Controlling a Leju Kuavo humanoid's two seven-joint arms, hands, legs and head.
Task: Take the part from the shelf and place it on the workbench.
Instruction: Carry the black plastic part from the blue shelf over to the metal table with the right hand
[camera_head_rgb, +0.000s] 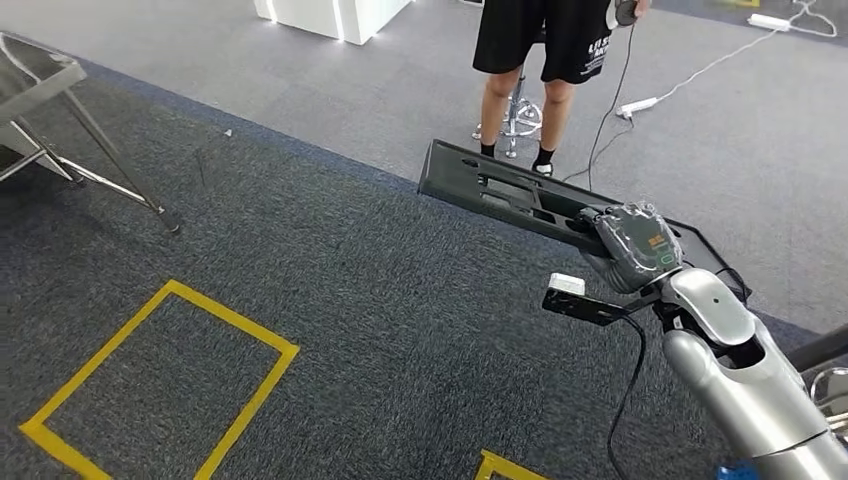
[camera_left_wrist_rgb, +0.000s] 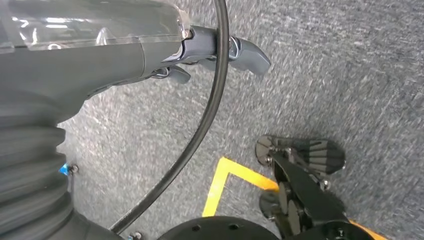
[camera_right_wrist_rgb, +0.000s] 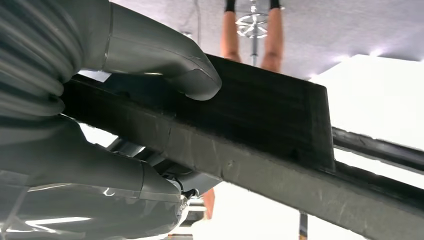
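Note:
The part is a long black tray-like frame (camera_head_rgb: 500, 190) with cut-outs, held out level above the dark carpet. My right hand (camera_head_rgb: 635, 245) grips its near end from the right side of the head view. In the right wrist view the thick grey thumb (camera_right_wrist_rgb: 165, 55) presses on the part's flat black face (camera_right_wrist_rgb: 270, 115), and the other fingers wrap under its edge. My left hand (camera_left_wrist_rgb: 220, 50) hangs over the carpet with its dark fingers loosely extended, holding nothing; a black cable crosses in front of it.
A person in black shorts (camera_head_rgb: 545, 45) stands just beyond the part's far end, beside a chrome stool base (camera_head_rgb: 515, 118). Metal frame legs (camera_head_rgb: 60, 130) stand at the far left. Yellow tape (camera_head_rgb: 160, 380) outlines a square on the carpet. A power strip (camera_head_rgb: 640, 104) lies on the grey floor.

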